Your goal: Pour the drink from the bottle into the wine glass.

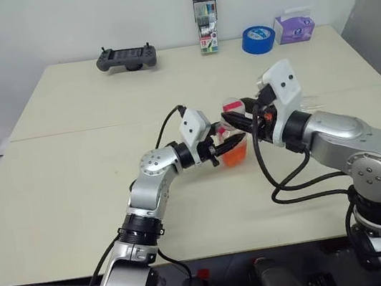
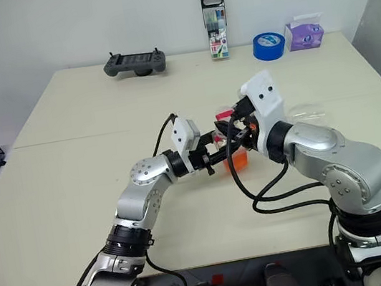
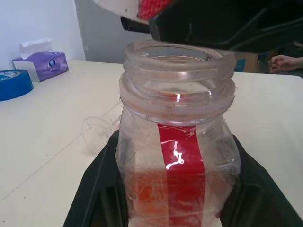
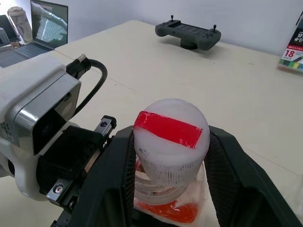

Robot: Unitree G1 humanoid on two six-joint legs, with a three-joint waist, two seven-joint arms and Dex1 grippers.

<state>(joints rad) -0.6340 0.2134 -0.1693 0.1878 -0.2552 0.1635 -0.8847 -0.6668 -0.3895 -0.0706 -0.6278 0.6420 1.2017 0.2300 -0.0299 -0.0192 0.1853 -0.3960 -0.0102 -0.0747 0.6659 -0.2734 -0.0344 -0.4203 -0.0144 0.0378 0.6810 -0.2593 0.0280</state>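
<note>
The left gripper (image 1: 215,152) is clamping the bottle (image 3: 177,156) while the right gripper (image 4: 170,161) is grasping its cap (image 4: 171,142). A slipping cap is risking a dropped lid, and the glass (image 3: 97,135) is lying on its side at the bottle's 3 o'clock.

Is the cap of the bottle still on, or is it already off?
Off. The bottle has a bare threaded mouth, and the white cap with red tape sits just above it between the right gripper fingers.

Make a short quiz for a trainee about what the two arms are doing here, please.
1. True or false: the left gripper holds the bottle.
2. What does the right gripper hold? A) the blue tape roll B) the cap C) the tissue box
3. What colour is the drink in the bottle?
Key: 1 true; 2 B; 3 orange-red.
</note>
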